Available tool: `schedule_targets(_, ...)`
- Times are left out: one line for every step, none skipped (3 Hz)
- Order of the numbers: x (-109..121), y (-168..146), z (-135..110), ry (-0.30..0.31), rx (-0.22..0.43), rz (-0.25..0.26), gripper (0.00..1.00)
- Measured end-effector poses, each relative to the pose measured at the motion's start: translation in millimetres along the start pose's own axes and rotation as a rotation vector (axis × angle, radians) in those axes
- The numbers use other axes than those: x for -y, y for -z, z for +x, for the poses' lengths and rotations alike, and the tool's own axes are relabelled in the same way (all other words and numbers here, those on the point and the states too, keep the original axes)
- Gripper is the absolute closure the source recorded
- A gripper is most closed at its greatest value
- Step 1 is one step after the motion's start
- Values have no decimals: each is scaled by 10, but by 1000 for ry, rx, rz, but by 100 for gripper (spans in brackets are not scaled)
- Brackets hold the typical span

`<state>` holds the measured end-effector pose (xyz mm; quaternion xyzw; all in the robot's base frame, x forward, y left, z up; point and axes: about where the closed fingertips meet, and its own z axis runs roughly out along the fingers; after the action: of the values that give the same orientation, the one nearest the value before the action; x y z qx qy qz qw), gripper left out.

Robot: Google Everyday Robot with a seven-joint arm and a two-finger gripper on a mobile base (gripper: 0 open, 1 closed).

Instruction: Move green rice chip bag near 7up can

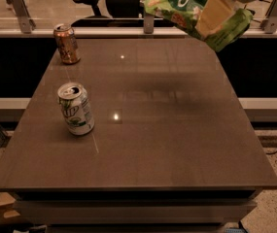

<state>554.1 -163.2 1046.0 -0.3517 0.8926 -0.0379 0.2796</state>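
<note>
The green rice chip bag (186, 8) hangs in the air above the table's far right part, tilted, its dark green oval facing up. My gripper (216, 13) is at the top right, shut on the bag, with a pale yellowish finger (213, 16) pressed across the bag's right half. The 7up can (76, 108), white and green with an open silver top, stands upright on the left side of the table (167, 130), far from the bag.
A copper-brown can (67, 43) stands at the table's far left corner. A metal rail with posts (147, 23) runs behind the table. An office chair (113, 1) is beyond it. The floor drops off past the table edges.
</note>
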Motion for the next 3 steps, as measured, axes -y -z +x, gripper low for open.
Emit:
schedule_targets(-99,194,111,38,-28,3,100)
schedule_targets(-133,130,296,50,-84,-23,100)
schedule_targets(-163,-87,497,57,-121,-64,100)
